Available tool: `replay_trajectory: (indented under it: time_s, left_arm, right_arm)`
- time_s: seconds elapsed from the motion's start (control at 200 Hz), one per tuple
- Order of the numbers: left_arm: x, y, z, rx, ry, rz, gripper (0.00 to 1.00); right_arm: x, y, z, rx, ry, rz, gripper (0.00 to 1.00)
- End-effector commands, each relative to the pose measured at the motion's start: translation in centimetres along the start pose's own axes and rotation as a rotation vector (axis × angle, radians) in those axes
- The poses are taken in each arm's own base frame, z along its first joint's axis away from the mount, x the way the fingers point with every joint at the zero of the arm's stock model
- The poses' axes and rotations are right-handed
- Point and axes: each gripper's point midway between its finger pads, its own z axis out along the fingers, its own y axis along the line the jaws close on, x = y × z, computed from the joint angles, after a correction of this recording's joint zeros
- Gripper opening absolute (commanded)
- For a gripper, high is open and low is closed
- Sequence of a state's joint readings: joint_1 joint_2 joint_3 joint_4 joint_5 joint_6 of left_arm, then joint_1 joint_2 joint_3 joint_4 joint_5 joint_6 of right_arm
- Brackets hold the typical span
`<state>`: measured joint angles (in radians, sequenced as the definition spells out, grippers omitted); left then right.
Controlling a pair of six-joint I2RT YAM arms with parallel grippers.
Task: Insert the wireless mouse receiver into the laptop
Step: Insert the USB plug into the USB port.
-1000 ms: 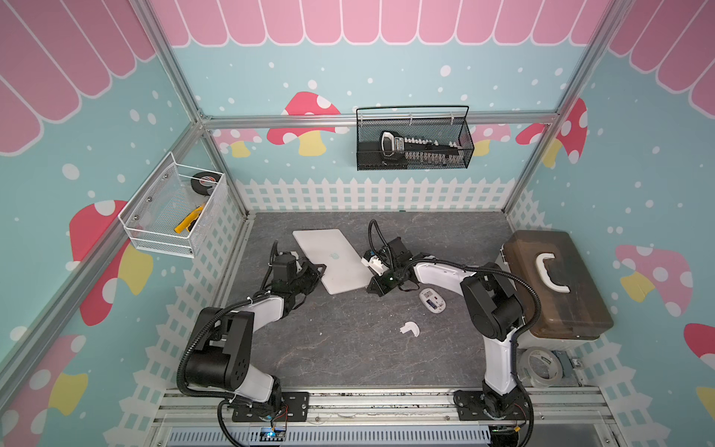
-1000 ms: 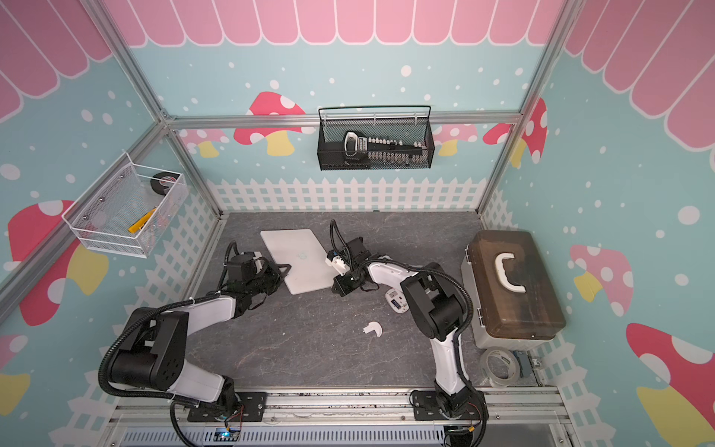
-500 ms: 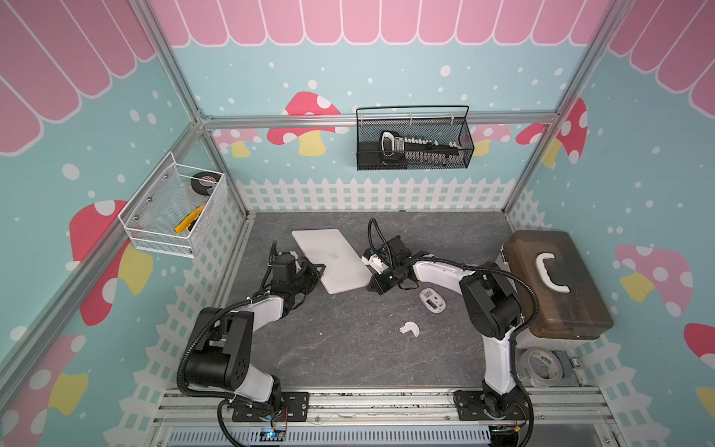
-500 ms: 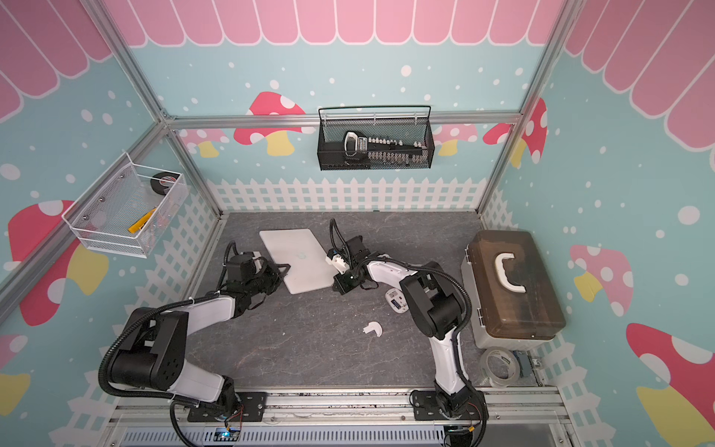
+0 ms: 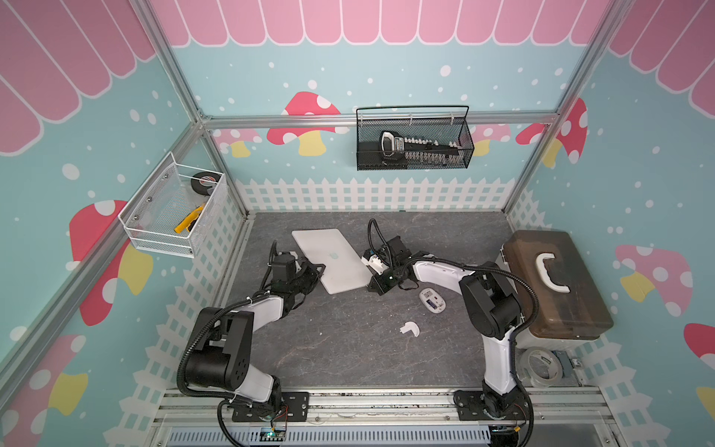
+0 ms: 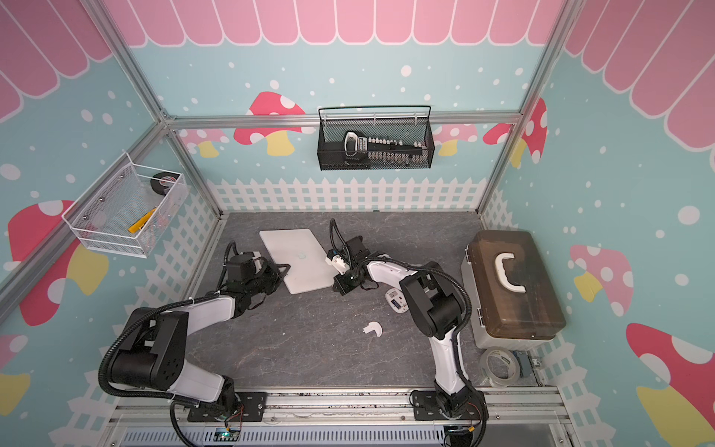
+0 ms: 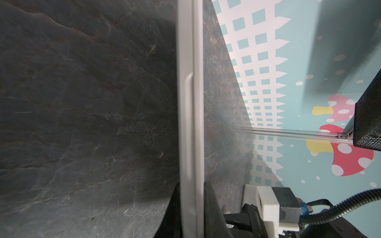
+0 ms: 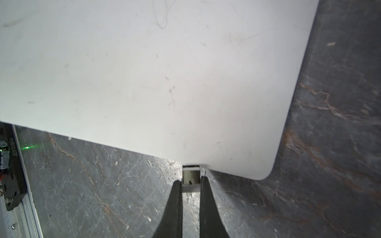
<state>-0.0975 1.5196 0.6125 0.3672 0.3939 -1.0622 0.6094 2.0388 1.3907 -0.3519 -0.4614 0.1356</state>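
Nearby lay the mouse [image 5: 432, 300]; left jaws clamped the laptop [image 5: 332, 259], right jaws pinched the receiver [image 8: 191, 175] at its edge, port hidden.

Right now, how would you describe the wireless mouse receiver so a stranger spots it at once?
Find the closed silver-white laptop on the dark table. At its edge, near one rounded corner, the right gripper pinches the wireless mouse receiver in its jaws. It is a tiny whitish stub, far smaller than the oval mouse or the curved cover piece.
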Motion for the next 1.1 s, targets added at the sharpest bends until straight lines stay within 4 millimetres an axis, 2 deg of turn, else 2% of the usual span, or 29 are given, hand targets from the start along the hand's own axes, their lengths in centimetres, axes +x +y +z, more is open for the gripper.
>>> replay_trajectory:
  time_s: [0.0, 0.375, 0.755, 1.096]
  left_arm:
    - [-1.0, 0.4, 0.0, -0.015, -0.042, 0.019, 0.0]
    - [-1.1, 0.4, 0.0, -0.012, -0.043, 0.017, 0.0]
    - [-1.0, 0.4, -0.1, -0.011, -0.042, 0.018, 0.0]
    - [-1.0, 0.4, -0.1, -0.01, -0.041, 0.016, 0.0]
  right_arm:
    - [1.5, 0.3, 1.1, -0.019, 0.056, -0.016, 0.0]
    - [1.5, 0.2, 1.2, -0.005, 0.059, -0.02, 0.0]
    - [0.6, -0.4, 1.2, 0.029, 0.041, -0.006, 0.0]
    - [0.0, -0.2, 0.8, 0.022, 0.023, -0.009, 0.0]
